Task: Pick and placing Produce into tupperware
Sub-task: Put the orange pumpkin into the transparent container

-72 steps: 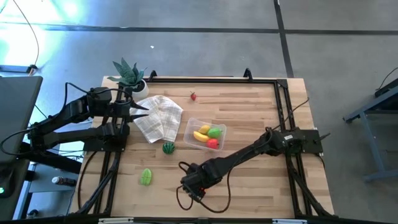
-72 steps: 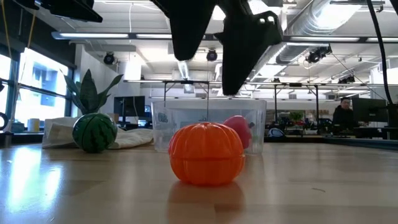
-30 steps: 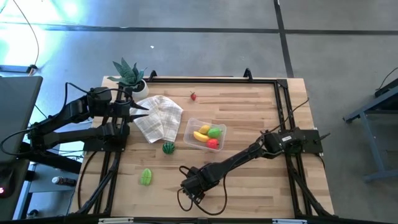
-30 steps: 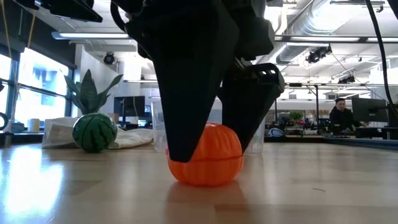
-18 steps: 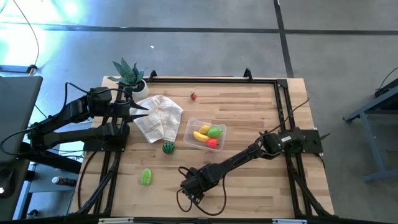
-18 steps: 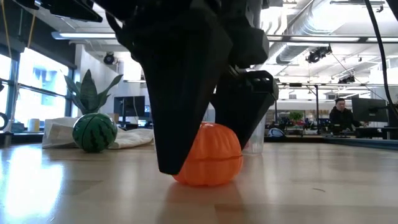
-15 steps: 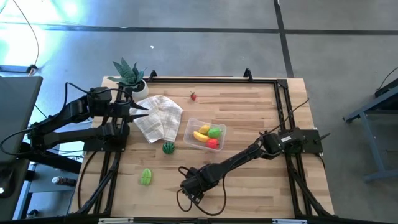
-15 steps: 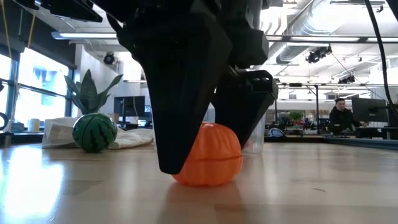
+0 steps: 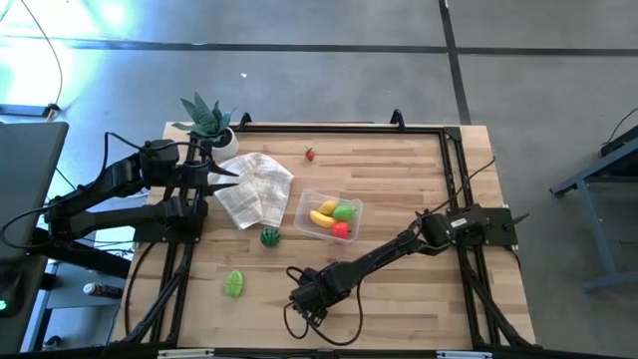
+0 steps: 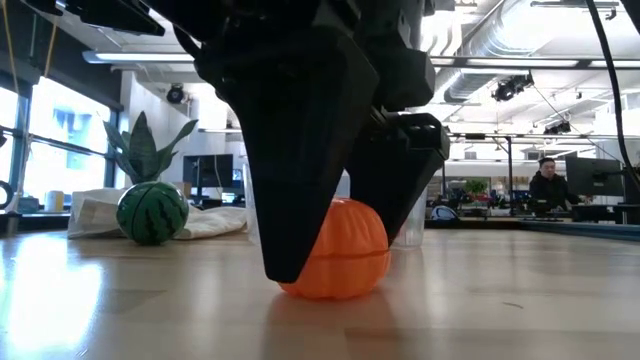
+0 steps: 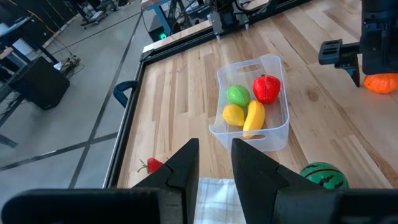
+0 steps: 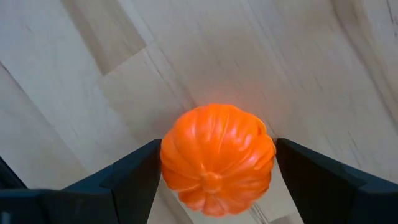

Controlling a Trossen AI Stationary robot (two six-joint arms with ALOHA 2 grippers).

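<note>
While the right hand (image 12: 214, 165) stands low at the near edge of the worktop (image 9: 399, 179), its fingers (image 12: 134, 174) are spread wide on either side of an orange pumpkin (image 12: 217, 158). Mid-worktop, the tupperware (image 9: 329, 214) holds four fruits. At far left, the left hand (image 11: 214, 165) hangs nearly closed, gripping nothing.
</note>
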